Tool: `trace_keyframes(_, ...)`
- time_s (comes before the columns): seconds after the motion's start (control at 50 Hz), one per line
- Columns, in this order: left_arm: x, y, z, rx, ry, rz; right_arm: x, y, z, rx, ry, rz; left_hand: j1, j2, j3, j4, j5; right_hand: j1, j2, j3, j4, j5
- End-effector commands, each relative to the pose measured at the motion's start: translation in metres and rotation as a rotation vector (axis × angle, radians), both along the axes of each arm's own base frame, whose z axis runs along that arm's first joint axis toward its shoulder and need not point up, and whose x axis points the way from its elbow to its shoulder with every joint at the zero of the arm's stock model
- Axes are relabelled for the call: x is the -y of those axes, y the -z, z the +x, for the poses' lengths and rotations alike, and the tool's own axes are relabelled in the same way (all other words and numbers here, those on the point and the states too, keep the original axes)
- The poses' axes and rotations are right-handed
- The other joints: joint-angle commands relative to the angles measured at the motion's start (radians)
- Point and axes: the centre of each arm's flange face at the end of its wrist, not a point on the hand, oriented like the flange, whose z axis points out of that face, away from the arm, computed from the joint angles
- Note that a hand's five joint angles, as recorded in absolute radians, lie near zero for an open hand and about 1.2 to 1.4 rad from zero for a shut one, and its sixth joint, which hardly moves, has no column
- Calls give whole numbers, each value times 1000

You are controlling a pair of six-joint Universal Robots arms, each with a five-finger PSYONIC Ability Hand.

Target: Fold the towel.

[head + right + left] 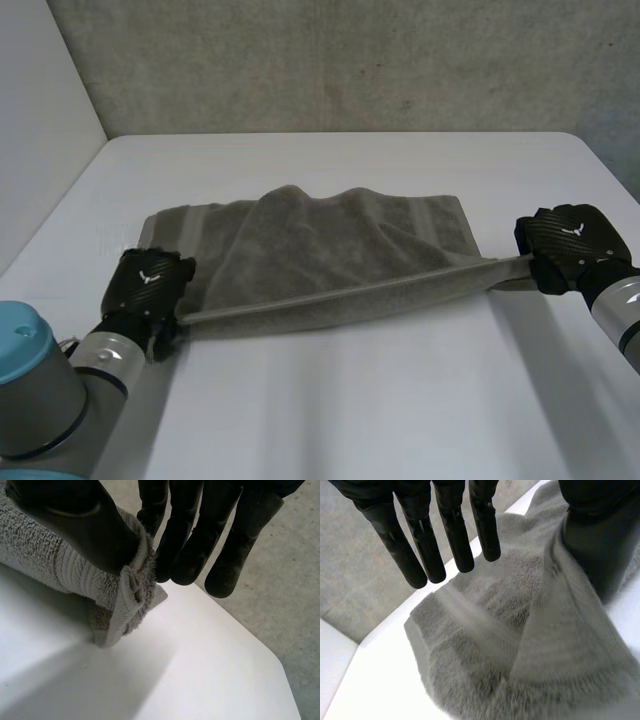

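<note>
Currently, at the left of my head view, the left robot hand [150, 285] sits low at the near left corner of the rectangular grey terry-cloth towel [330, 250], close over the flat white worktop [340, 410]. Its wrist camera shows its fingers [455, 535] straight and a little spread, pointing out over the cloth. The thumb bears on the corner where the woven band climbs toward the palm. I read that as a pinch on the corner, because the hem leaves this robot hand pulled tight. Moving across, the far part of the towel lies flat on the worktop, while the near hem is raised and drawn into a straight line between the two hands. The cloth behind it sags back in soft folds. I judge the hem is held taut so that both corners travel level and the fold lands square instead of bunching. At the right end, the right robot hand [570, 245] has the near right corner. In its wrist view the thumb presses the cloth against the fingers [187, 555] in a firm pinch, with the corner's tip hanging just below, near the worktop. By my reckoning this is the carrying stage of the first fold, with the near hem not yet laid over the far one.
</note>
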Motion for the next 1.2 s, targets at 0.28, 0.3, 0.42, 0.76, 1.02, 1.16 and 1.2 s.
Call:
trace_keyframes(0.28, 12, -20, 33, 46, -163, 11, 3, 0, -5, 36, 41, 17, 394, 395, 400, 383, 237, 68, 63, 61, 63, 58)
trace_keyframes(0.3, 12, -20, 33, 46, -163, 11, 2, 0, -4, 36, 39, 18, 397, 398, 403, 385, 240, 68, 63, 61, 63, 58)
trace_keyframes(0.42, 10, -27, 32, 61, -155, -14, 2, -7, -5, 30, 44, 1, 725, 726, 731, 714, 568, 68, 63, 61, 63, 58)
trace_keyframes(0.76, -38, -94, 52, 11, -121, -125, -50, -64, -33, -189, -28, 102, 725, 726, 731, 714, 568, 68, 63, 61, 63, 58)
trace_keyframes(1.02, -17, -108, 70, -29, -51, -128, -52, -94, -42, -221, -116, 55, 725, 726, 731, 714, 568, 68, 63, 61, 63, 58)
trace_keyframes(1.16, 25, -87, 51, -86, 32, -70, -16, -68, -14, -250, -220, 96, 725, 726, 731, 714, 568, 68, 63, 61, 63, 58)
trace_keyframes(1.2, 49, -65, 42, -83, 32, -14, -8, -61, -4, -272, -220, 117, 725, 726, 731, 714, 568, 68, 63, 61, 63, 58)
